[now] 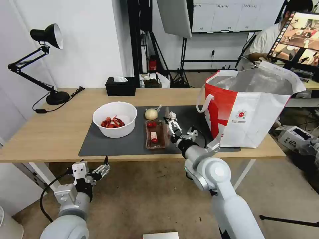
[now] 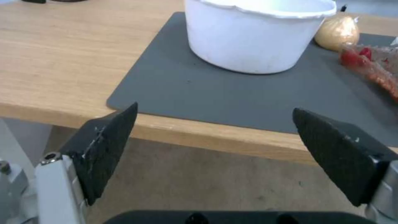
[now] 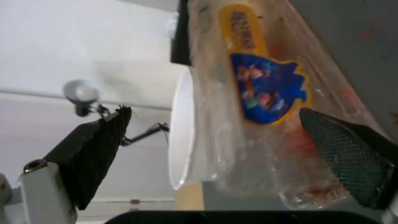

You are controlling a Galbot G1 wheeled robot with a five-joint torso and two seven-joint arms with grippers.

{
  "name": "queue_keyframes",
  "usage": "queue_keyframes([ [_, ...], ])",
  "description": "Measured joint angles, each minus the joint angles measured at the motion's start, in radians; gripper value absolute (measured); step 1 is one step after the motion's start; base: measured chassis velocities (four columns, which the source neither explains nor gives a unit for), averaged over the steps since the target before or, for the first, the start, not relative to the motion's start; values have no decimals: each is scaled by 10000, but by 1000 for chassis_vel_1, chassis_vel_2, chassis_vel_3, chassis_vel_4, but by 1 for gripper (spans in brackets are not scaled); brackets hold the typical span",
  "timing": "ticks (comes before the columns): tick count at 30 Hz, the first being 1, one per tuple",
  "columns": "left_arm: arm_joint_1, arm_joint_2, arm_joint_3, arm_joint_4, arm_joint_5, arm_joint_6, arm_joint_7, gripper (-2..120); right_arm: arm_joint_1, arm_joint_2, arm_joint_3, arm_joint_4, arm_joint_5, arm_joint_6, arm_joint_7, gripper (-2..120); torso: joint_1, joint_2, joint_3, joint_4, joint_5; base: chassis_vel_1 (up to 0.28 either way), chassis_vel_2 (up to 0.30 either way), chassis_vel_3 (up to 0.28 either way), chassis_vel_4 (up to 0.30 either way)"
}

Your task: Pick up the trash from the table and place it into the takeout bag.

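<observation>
Black desk lamp (image 1: 43,59) at upper left (cord trailing), black tissue box (image 1: 120,86) upper centre, tilted monitor (image 1: 297,38) upper right, cardboard box (image 1: 292,137) at right edge.

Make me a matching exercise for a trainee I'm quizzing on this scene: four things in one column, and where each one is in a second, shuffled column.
Things
1. white bowl
2. beige ball
3. red-and-white bag
4. left gripper

Places
A. at the table's right end
B. below the table's front edge, open
C. on the grey mat's left part, holding red scraps
D. just behind the clear tray

Pairs: 1-C, 2-D, 3-A, 4-B
</observation>
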Motion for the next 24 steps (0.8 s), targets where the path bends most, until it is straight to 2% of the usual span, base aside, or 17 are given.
queue_keyframes([
  [6, 48, -30, 4, 2, 77, -18, -1, 100, 412, 149, -162, -626, 44, -482, 560, 100, 0, 0, 1, 0, 0, 0, 0, 0, 0],
  [12, 87, -12, -11, -20, 116, -24, 0, 100, 541, 187, -172, -733, 145, -517, 622, 100, 0, 0, 0, 0, -1, 0, 0, 0, 0],
  [22, 204, -36, -87, -171, 107, -24, -5, 100, 495, -58, -144, -314, 311, -522, 548, 100, 0, 0, 0, 0, 1, 0, 0, 0, 0],
  [24, 281, -56, -130, -241, 107, -24, -5, 100, 603, -341, -143, 30, 258, -706, 209, 100, 0, 0, 0, 0, 1, 0, 0, 0, 0],
])
